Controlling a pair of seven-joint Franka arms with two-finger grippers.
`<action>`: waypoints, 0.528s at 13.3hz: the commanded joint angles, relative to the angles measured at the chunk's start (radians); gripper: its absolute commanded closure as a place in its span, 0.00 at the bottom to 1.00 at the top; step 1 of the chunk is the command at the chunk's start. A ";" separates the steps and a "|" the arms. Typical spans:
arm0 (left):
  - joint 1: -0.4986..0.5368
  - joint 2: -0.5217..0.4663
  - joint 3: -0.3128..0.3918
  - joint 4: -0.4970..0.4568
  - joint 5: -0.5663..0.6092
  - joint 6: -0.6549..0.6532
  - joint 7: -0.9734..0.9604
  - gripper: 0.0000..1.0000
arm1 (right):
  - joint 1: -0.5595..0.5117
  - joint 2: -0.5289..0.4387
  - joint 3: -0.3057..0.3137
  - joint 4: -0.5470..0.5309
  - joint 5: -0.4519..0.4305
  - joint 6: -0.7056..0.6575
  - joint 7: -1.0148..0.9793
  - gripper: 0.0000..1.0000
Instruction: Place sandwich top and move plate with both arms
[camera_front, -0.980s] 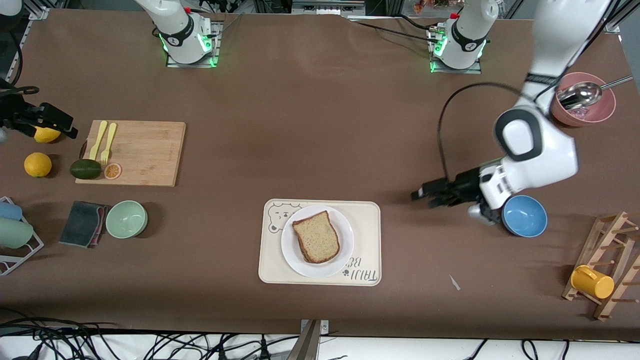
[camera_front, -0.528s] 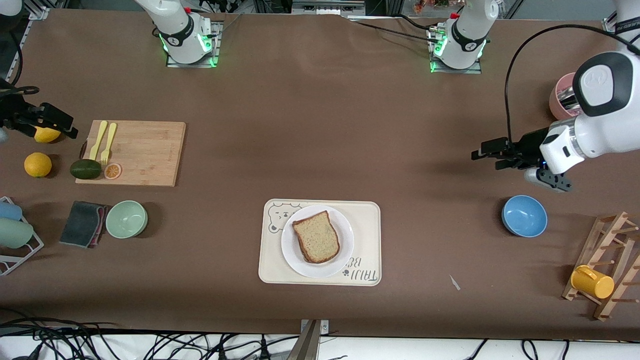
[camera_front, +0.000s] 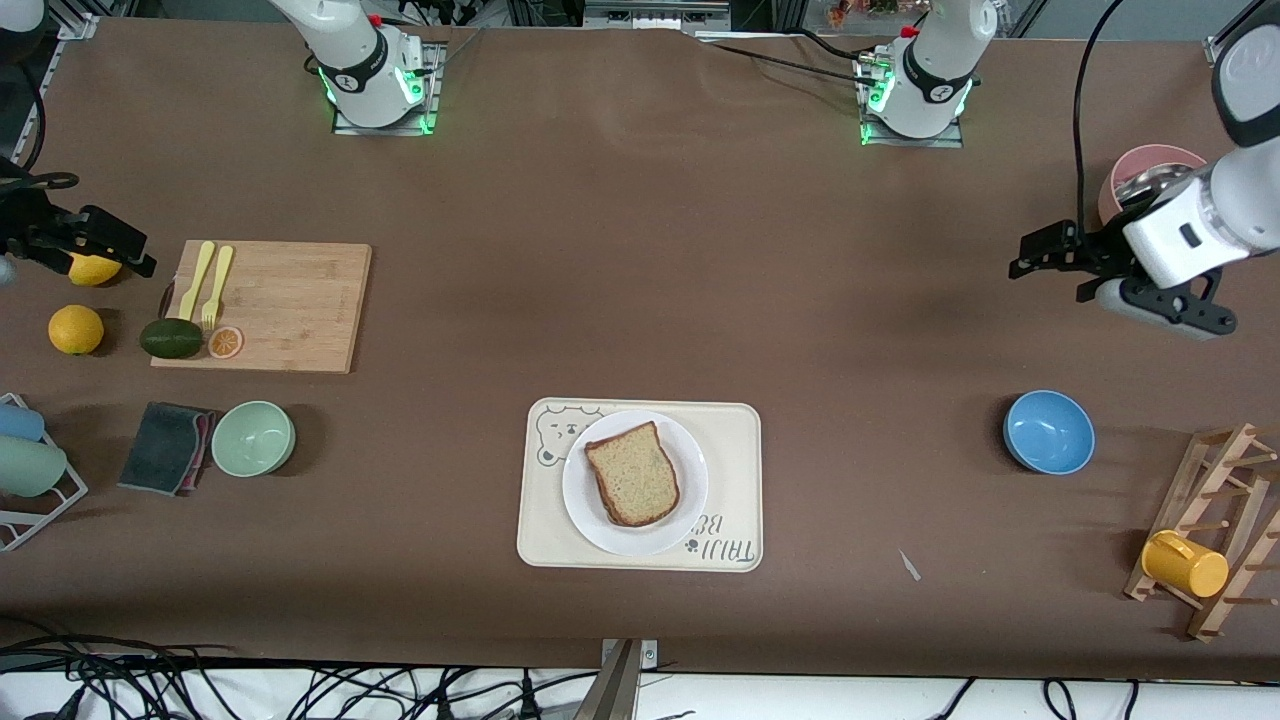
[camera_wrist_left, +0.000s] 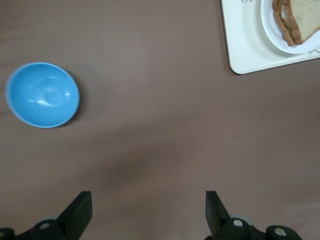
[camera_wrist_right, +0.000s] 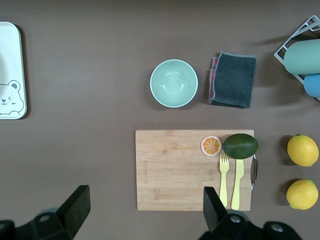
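Observation:
The sandwich top (camera_front: 632, 473), a speckled light-brown bread slice with a dark crust, lies on filling and another bread slice on the round white plate (camera_front: 585, 505). The plate stands on a cream tray (camera_front: 735, 440). A corner of tray, plate (camera_wrist_left: 270, 30) and bread (camera_wrist_left: 300, 17) shows in the left wrist view. My left gripper (camera_front: 1035, 255) hangs open and empty over bare table near the pink cup, well away from the plate. Its fingers (camera_wrist_left: 80, 210) are spread wide. My right gripper (camera_front: 130, 250) waits open and empty at the right arm's end, over the lemon beside the cutting board (camera_wrist_right: 175, 170).
A blue bowl (camera_front: 1048, 431) sits toward the left arm's end, with a pink cup (camera_front: 1165, 165) holding a metal spoon and a wooden rack with a yellow mug (camera_front: 1185, 563). Toward the right arm's end are a green bowl (camera_front: 253, 438), a dark cloth (camera_front: 168, 447), lemons and an avocado (camera_front: 171, 338).
My left arm has swung up and away from beside the blue bowl toward the pink cup, gripper still open. The right arm, bread and plate have not moved.

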 joint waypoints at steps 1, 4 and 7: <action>0.039 -0.009 0.001 0.125 0.074 -0.109 -0.005 0.00 | 0.001 -0.001 -0.001 0.009 0.016 -0.010 -0.012 0.00; 0.039 -0.010 -0.002 0.142 0.078 -0.114 -0.025 0.00 | 0.001 -0.001 -0.001 0.009 0.016 -0.010 -0.012 0.00; 0.024 0.026 -0.002 0.237 0.133 -0.113 -0.076 0.00 | -0.001 -0.001 -0.001 0.009 0.016 -0.010 -0.012 0.00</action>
